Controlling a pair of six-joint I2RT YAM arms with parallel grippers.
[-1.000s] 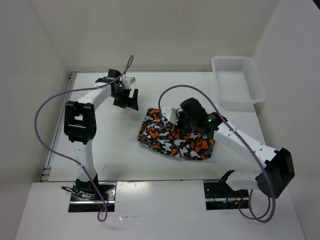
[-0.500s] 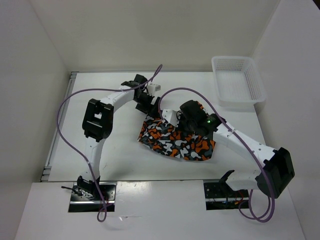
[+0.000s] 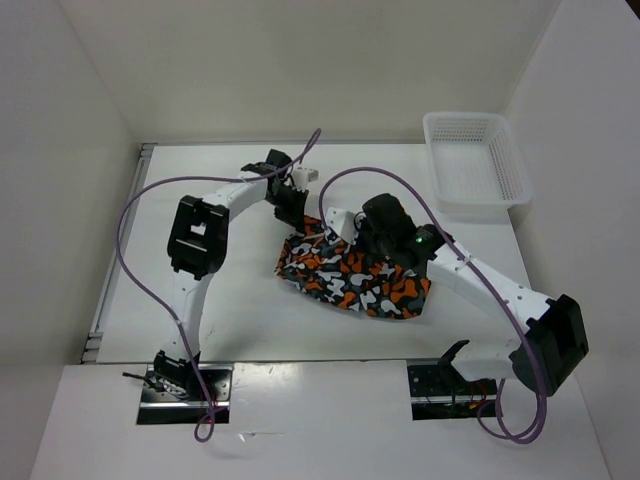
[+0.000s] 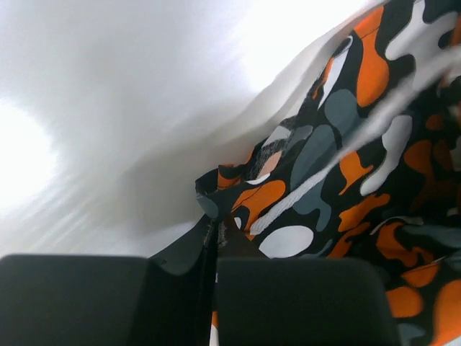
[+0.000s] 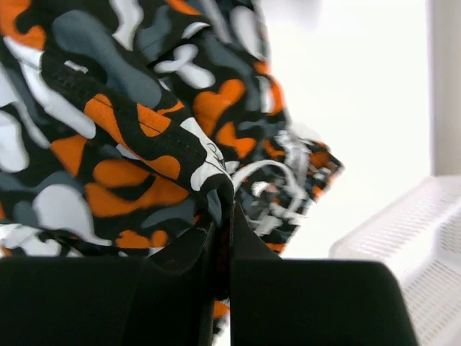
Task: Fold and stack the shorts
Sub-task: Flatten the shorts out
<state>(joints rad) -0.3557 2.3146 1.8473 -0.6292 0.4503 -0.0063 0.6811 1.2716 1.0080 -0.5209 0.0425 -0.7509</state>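
Observation:
The shorts [image 3: 352, 280], printed in orange, grey, white and black blotches, lie crumpled at the table's middle. My left gripper [image 3: 303, 224] is at their far left corner. In the left wrist view it [image 4: 214, 234] is shut on a hem edge of the shorts [image 4: 346, 166], which is still down on the white table. My right gripper [image 3: 358, 243] is over the shorts' far middle. In the right wrist view it [image 5: 229, 216] is shut on a raised fold of the shorts [image 5: 122, 137], with a white drawstring hanging behind.
A white mesh basket [image 3: 475, 165] stands at the table's far right corner, and its rim [image 5: 425, 245] shows at the right wrist view's lower right. White walls close in the table on three sides. Purple cables loop above both arms.
My left arm moved a little way right and down to the shorts' far left corner and closed on the cloth. The right gripper kept its hold and barely moved.

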